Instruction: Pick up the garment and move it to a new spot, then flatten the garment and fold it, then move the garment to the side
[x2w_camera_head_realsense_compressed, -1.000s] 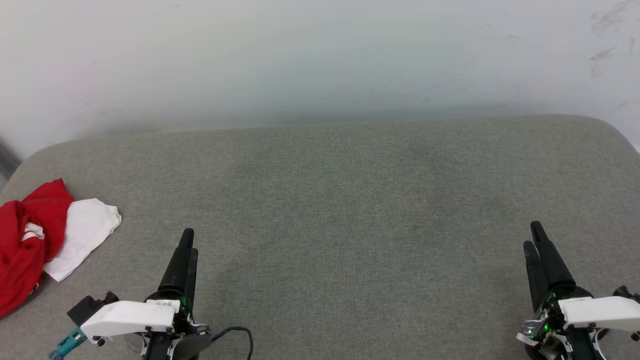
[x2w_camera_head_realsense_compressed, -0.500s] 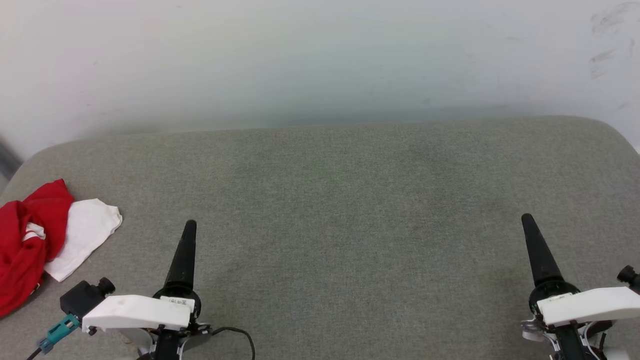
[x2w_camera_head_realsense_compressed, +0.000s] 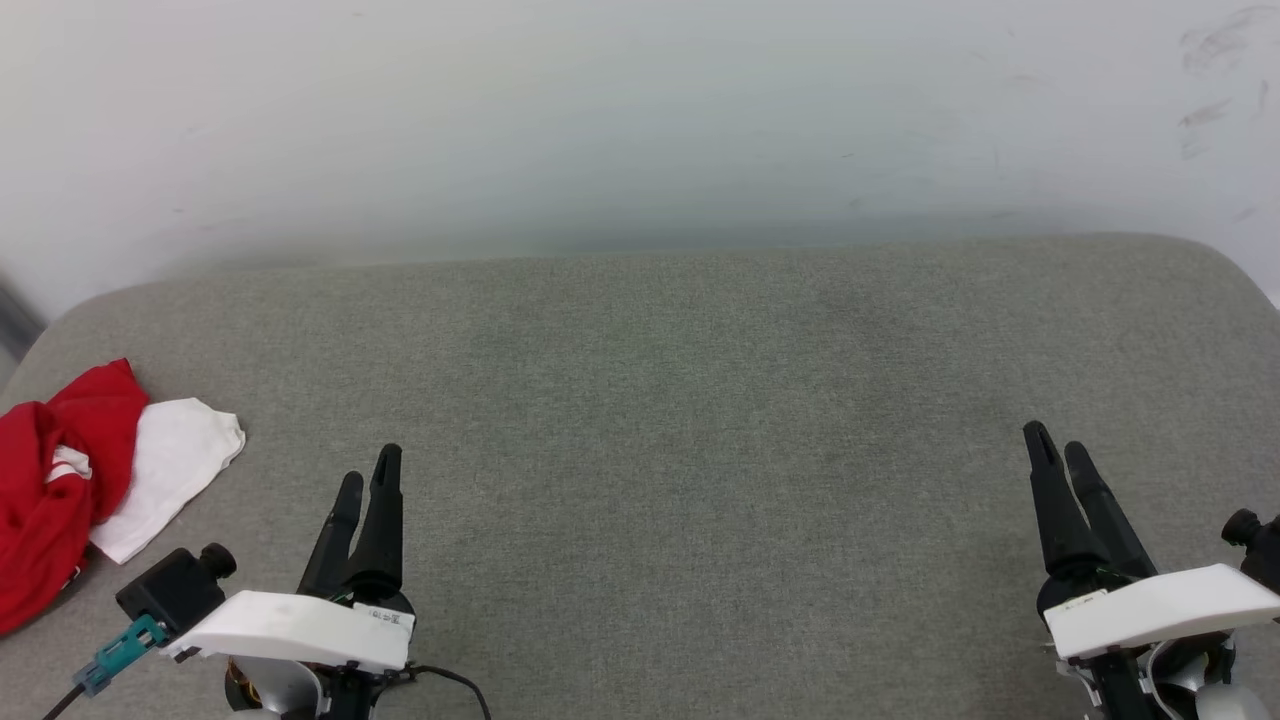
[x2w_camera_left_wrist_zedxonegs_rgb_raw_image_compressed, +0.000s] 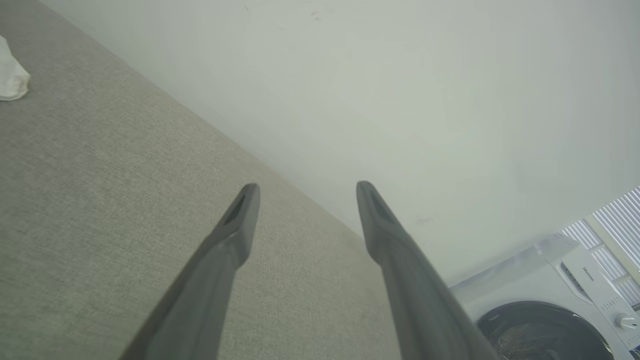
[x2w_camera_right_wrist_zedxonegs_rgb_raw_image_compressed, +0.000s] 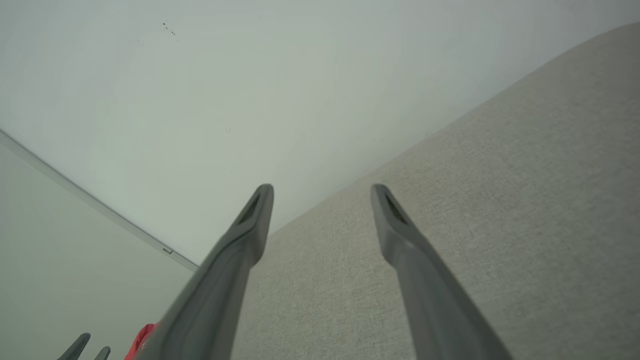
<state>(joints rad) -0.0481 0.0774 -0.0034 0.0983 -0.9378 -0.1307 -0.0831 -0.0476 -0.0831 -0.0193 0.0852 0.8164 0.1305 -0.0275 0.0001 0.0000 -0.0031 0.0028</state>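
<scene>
The garment (x2w_camera_head_realsense_compressed: 45, 500) lay crumpled at the far left edge of the grey fabric-covered counter (x2w_camera_head_realsense_compressed: 700, 400), partly cut off by the head view's border. Its red body was bunched up, and one white sleeve (x2w_camera_head_realsense_compressed: 165, 470) spread flat to the right of the red folds, on the counter. A sliver of the sleeve's white cloth (x2w_camera_left_wrist_zedxonegs_rgb_raw_image_compressed: 11, 80) also showed at the upper left of the left wrist view, and a small red patch of the garment (x2w_camera_right_wrist_zedxonegs_rgb_raw_image_compressed: 142, 340) showed at the bottom of the right wrist view.

The left hand (x2w_camera_head_realsense_compressed: 370, 466) was at the lower left of the head view, to the right of the sleeve and apart from it, touching no cloth. Its fingers stood parted with a clear gap between the tips and nothing held, as the left wrist view (x2w_camera_left_wrist_zedxonegs_rgb_raw_image_compressed: 307, 188) confirmed.

The right hand (x2w_camera_head_realsense_compressed: 1055, 440) was at the lower right, well apart from the garment, with the bare middle of the counter between the two hands. Its fingers were likewise spread and empty (x2w_camera_right_wrist_zedxonegs_rgb_raw_image_compressed: 322, 189).

A plain pale wall (x2w_camera_head_realsense_compressed: 640, 120) rose behind the counter. A white washing machine (x2w_camera_left_wrist_zedxonegs_rgb_raw_image_compressed: 550, 300) stood beyond the counter's end in the left wrist view.
</scene>
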